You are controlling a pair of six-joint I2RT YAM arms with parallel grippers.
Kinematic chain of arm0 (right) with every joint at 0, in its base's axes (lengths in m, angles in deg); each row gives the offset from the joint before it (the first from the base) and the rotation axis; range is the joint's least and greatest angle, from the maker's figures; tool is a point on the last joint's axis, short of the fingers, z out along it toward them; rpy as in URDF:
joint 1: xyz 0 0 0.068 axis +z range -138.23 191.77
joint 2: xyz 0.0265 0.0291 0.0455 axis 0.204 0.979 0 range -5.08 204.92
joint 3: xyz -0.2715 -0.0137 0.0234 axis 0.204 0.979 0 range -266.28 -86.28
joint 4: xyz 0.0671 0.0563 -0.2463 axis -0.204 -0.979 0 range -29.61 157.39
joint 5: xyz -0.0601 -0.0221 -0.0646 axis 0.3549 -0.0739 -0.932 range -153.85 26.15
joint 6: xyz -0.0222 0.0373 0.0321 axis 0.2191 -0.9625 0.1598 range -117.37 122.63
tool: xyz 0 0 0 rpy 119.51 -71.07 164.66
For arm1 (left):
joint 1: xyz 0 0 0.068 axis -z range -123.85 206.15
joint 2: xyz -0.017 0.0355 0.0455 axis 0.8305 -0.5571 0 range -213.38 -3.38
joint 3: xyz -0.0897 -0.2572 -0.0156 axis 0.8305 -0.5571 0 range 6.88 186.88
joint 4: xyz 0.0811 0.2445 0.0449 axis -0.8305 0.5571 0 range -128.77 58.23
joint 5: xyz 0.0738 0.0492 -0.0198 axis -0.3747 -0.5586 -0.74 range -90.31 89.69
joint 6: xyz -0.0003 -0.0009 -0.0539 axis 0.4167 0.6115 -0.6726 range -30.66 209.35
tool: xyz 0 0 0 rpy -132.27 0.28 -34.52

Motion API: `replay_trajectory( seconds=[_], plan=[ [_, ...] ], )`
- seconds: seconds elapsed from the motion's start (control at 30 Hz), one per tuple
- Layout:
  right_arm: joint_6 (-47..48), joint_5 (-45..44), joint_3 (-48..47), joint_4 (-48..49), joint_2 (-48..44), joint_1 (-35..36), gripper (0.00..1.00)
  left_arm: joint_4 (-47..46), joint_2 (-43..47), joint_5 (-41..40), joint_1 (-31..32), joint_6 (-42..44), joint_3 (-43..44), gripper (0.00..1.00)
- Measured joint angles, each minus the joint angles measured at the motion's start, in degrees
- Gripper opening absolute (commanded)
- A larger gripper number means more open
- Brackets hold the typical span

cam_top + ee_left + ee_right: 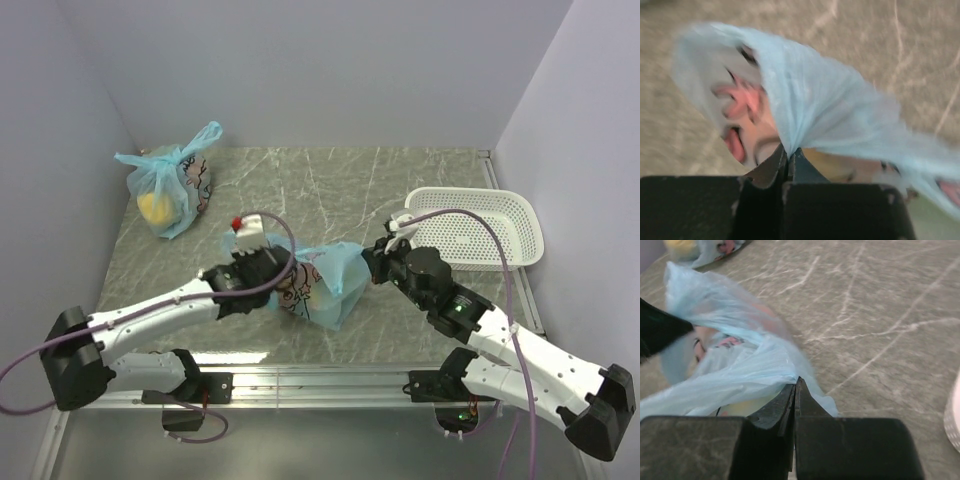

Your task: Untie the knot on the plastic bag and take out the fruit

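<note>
1. L gripper [788, 156]: jaws together, clamped on a fold of light-blue film of the plastic bag [840, 115]. Film fans up & to the right from the pinch.
2. R gripper [795, 387]: jaws together as well, clamped on film at the bag's opposite end. Film runs off to the left from the tips.
3. Plastic bag lies btwn the two grippers, centre-front of the table [330, 190], each end in a grip.
4. Contents: fruit [745, 404] shows only as a yellow-orange tint thru the film, just beside the R tips. Count can't be told. Pink/dark cartoon print on the bag wall.
5. Knot: can't be picked out in any view, too blurred.
6. Farther out: second blue bag [170, 185] back-left, tied at top, yellow lump [155, 207] inside, well apart from both grippers.
7. White perforated basket [480, 225] on the right, just behind the R arm.
</note>
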Motion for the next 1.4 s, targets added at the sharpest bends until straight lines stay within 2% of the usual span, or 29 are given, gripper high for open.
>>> replay_trajectory(
  seconds=[0.2,0.3,0.37,0.4,0.47,0.5,0.6,0.7,0.83,1.13,1.4],
  plan=[
    [-4.0,-5.9,1.9,-1.2,-5.0,-3.3,0.00,-3.1,12.9,7.1,-19.3,19.3,6.1,0.01],
    [-4.5,-7.6,2.1,-2.1,-6.4,-5.8,0.00,-4.0,17.4,10.8,-24.4,27.0,9.4,0.01],
    [-3.8,-6.5,1.8,-3.0,-6.3,-6.2,0.01,-4.7,18.1,14.4,-25.2,31.3,11.1,0.00],
    [-3.4,-5.6,1.1,-4.4,-5.7,-6.2,0.13,-5.6,17.7,17.0,-25.3,33.3,11.3,0.00],
    [-2.6,-3.5,-1.0,-6.0,-4.1,-6.1,0.30,-6.1,16.4,21.4,-25.3,35.6,10.6,0.00],
    [-1.9,-2.1,-2.6,-7.4,-3.1,-5.7,0.45,-6.4,15.8,23.4,-25.3,36.1,9.9,0.01],
    [0.3,1.3,-8.6,-10.5,-0.8,-2.7,0.65,-6.6,13.7,28.0,-25.3,37.4,6.9,0.00],
    [2.6,3.6,-16.2,-11.8,3.3,1.8,0.73,-6.0,13.8,31.2,-25.6,38.0,5.0,0.00],
    [4.2,6.9,-23.9,-9.8,11.8,5.7,0.77,-6.9,15.7,33.6,-26.3,38.7,4.6,0.00],
    [0.2,9.5,-33.1,-4.9,35.9,5.9,0.80,-9.5,20.5,38.8,-31.8,38.9,2.3,0.00],
    [-7.9,13.5,-36.3,3.2,44.5,5.9,0.80,-10.8,20.6,44.8,-36.3,38.6,2.1,0.01]
  ],
)
